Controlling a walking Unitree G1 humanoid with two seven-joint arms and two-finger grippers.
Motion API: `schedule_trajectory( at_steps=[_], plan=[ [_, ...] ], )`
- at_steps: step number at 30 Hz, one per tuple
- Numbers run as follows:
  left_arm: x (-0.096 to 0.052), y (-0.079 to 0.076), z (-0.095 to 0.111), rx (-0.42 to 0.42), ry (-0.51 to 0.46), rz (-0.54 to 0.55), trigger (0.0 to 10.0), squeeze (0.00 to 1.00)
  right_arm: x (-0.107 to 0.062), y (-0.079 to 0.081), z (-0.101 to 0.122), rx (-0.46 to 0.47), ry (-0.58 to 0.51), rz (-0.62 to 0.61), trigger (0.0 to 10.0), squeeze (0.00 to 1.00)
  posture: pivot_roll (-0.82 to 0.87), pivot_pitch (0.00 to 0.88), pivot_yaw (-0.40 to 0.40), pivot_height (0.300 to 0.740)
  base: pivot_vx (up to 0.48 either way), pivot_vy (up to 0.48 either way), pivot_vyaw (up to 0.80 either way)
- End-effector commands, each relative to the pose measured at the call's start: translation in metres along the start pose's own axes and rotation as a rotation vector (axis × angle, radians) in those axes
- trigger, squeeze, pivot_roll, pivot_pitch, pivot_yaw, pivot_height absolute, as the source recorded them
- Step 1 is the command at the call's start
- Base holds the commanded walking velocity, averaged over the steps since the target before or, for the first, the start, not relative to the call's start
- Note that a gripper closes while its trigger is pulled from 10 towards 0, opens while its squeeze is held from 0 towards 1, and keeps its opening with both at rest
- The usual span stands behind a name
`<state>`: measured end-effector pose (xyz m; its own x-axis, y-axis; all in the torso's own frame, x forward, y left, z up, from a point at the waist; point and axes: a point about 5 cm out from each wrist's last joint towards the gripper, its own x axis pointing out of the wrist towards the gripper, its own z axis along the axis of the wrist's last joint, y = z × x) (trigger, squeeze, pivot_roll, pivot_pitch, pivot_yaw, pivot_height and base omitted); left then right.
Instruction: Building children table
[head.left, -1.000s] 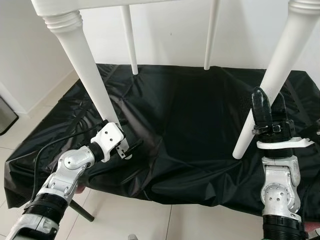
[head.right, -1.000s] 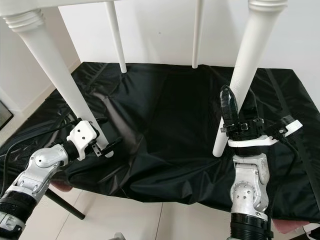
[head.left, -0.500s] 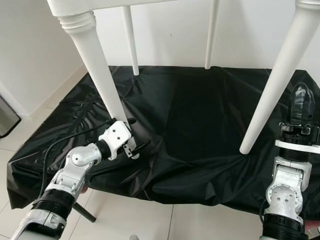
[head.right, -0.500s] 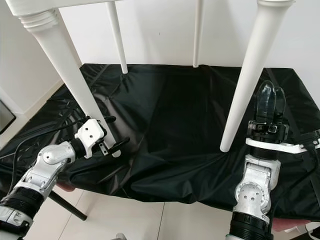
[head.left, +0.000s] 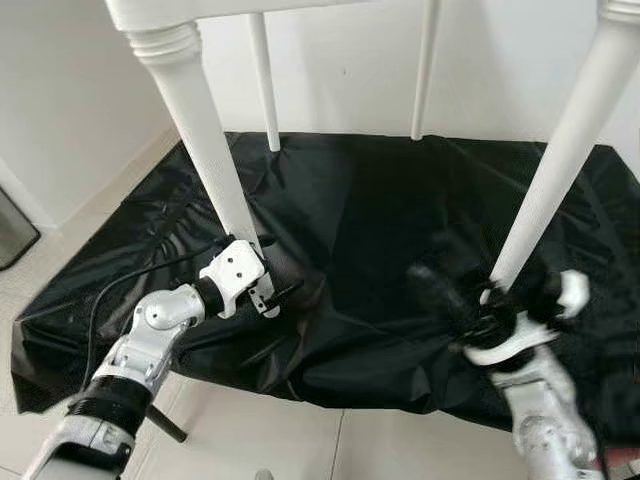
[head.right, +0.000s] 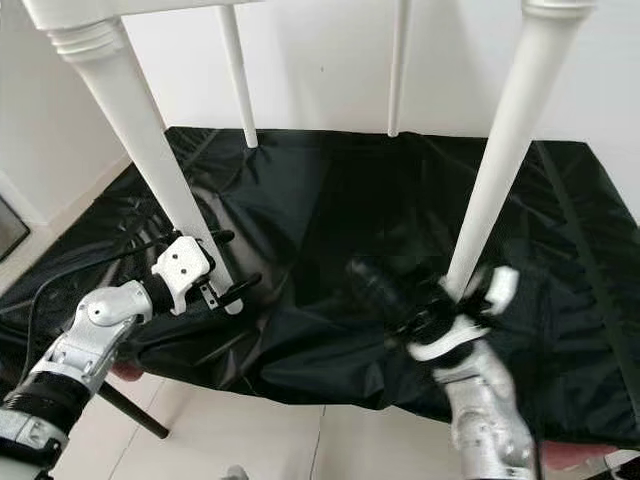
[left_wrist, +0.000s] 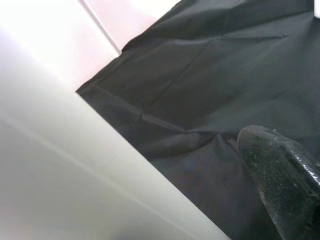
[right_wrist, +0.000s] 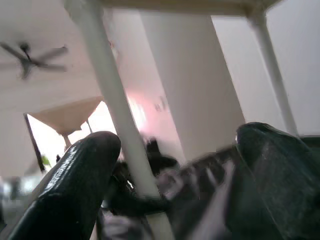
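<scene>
By near-right leg (head.left: 556, 165), right gripper (head.left: 445, 293) swung down (blurred); left gripper (head.left: 268, 271) unmoved.

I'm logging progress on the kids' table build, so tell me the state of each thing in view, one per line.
Table: upright, its two far white legs standing on the black sheet, the near two raised off it.
Black sheet: spread out, wrinkled, draped over its support's edge.
Left gripper: at the foot of the near left leg, fingers on either side of it.
Right gripper: blurred in motion beside the near right leg, fingers open.
</scene>
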<state>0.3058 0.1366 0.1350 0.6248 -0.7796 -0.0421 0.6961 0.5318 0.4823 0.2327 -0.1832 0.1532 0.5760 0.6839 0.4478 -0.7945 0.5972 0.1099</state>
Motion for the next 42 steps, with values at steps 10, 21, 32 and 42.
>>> schedule_trajectory(
  at_steps=[10, 21, 32, 42],
  plan=[
    [-0.032, 0.011, 0.008, 0.040, 0.027, 0.219, 10.0, 1.00, 0.009, -0.012, -0.002, 0.001, 0.077, 0.040, 10.0, 0.00, -0.01, 0.000, 0.020, 0.740, 0.000, 0.000, 0.00],
    [-0.070, 0.020, 0.048, 0.161, 0.023, 0.304, 10.0, 1.00, 0.012, -0.018, -0.005, 0.001, 0.095, 0.052, 10.0, 0.00, 0.03, 0.000, -0.007, 0.740, 0.000, 0.000, 0.00],
    [-0.078, 0.008, 0.094, 0.047, -0.052, 0.235, 10.0, 1.00, 0.024, -0.022, -0.005, -0.003, 0.100, 0.065, 10.0, 0.00, 0.09, 0.000, -0.035, 0.740, 0.000, 0.000, 0.00],
    [-0.086, -0.034, 0.068, -0.051, 0.075, 0.050, 10.0, 1.00, 0.005, -0.016, -0.014, 0.023, 0.268, 0.231, 10.0, 0.00, 0.10, 0.015, -0.034, 0.740, 0.000, 0.000, 0.00]
  ],
)
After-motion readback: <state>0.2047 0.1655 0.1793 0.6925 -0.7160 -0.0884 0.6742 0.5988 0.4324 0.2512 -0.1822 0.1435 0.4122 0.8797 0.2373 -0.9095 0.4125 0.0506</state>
